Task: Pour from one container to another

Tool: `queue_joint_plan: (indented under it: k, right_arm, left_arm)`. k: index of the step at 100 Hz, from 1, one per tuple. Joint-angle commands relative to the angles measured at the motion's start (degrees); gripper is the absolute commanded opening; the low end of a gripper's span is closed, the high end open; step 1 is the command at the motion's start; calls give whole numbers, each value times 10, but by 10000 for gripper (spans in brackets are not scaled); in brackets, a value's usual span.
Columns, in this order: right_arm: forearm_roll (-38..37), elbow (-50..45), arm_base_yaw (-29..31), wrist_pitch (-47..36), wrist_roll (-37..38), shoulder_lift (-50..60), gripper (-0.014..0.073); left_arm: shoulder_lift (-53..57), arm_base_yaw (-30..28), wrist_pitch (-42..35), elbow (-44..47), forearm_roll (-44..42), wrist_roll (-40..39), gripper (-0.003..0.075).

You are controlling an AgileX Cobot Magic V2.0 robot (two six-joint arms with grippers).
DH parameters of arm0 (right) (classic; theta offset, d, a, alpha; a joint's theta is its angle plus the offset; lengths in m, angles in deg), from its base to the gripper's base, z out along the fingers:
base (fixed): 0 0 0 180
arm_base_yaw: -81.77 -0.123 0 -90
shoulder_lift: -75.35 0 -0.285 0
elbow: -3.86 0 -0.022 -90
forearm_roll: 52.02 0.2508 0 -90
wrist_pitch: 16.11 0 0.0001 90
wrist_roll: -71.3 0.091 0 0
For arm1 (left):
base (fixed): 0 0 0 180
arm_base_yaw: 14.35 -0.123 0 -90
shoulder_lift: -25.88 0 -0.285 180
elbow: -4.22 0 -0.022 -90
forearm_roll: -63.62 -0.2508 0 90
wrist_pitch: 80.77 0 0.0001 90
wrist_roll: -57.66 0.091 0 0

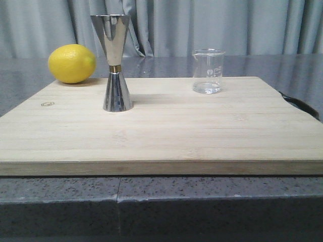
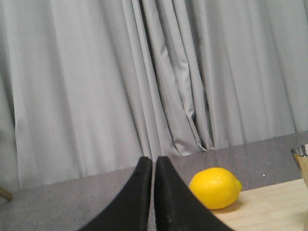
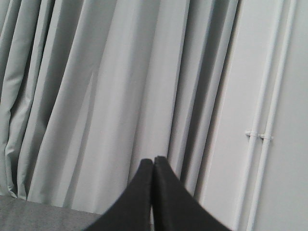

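Observation:
The small clear glass beaker [image 1: 208, 71] stands upright at the back right of the wooden board [image 1: 166, 133], a little clear liquid in its bottom. The tall steel jigger [image 1: 115, 62] with a brass waist band stands upright at the board's back left; its rim [image 2: 302, 161] just shows in the left wrist view. Neither gripper appears in the front view. My left gripper [image 2: 154, 160] is shut and empty, facing the curtain with the lemon beside it. My right gripper [image 3: 153, 161] is shut and empty, facing the curtain, with no task object in its view.
A yellow lemon [image 1: 71, 63] lies at the board's back left corner, behind the jigger, also in the left wrist view as the lemon [image 2: 215, 187]. A dark curved object [image 1: 303, 106] shows past the board's right edge. A grey curtain [image 1: 202, 25] hangs behind the grey counter [image 1: 151, 201].

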State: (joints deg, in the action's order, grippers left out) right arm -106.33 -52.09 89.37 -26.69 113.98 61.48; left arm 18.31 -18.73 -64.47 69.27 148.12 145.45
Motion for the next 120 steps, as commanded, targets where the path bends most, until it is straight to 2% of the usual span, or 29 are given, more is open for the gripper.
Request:
queue_joint_plan:
  k: [1,10,12,15,22,27,32,41,49,78,96,110,120]
  right_arm:
    - [1,14,-1,-22,1,-5,-73]
    - [1,14,-1,-22,1,-5,-73]
    - [1,14,-1,-22,1,-5,-73]
    - [1,14,-1,-22,1,-5,-73]
    - [1,14,-1,-22,1,-5,-73]
    - [1,14,-1,-22,1,-5,-73]
    - [1,14,-1,-22,1,-5,-73]
    - [1,14,-1,-22,1,-5,-73]
    - [1,14,-1,-22,1,-5,-73]
    - [1,14,-1,-22,1,-5,-73]
    - [1,14,-1,-22,1,-5,-73]
    - [1,14,-1,-22,1,-5,-73]
    - [1,14,-1,-22,1,-5,-73]
  left_arm:
    - [15,4,-22,-15,-129,-173,-19]
    - [15,4,-17,-15,-353,-400,-19]
    - [15,4,-11,-15,-405,-473,-19]
    - [15,4,-7,-15,-471,-528,-19]
    - [15,4,-3,-12,-617,-715,-19]
    - [15,4,-16,-6,-666,-800,-19]
    - [15,4,-50,8,-691,-846,-19]
    - [16,6,-133,42,-693,-863,-19]
    - [16,17,-178,68,-694,-864,-19]
    - [16,90,-183,103,-746,-865,-19]
    - [16,95,-218,147,-753,-883,-19]
    - [16,95,-212,146,-787,-885,-19]
    - [16,95,-212,146,-845,-885,-19]
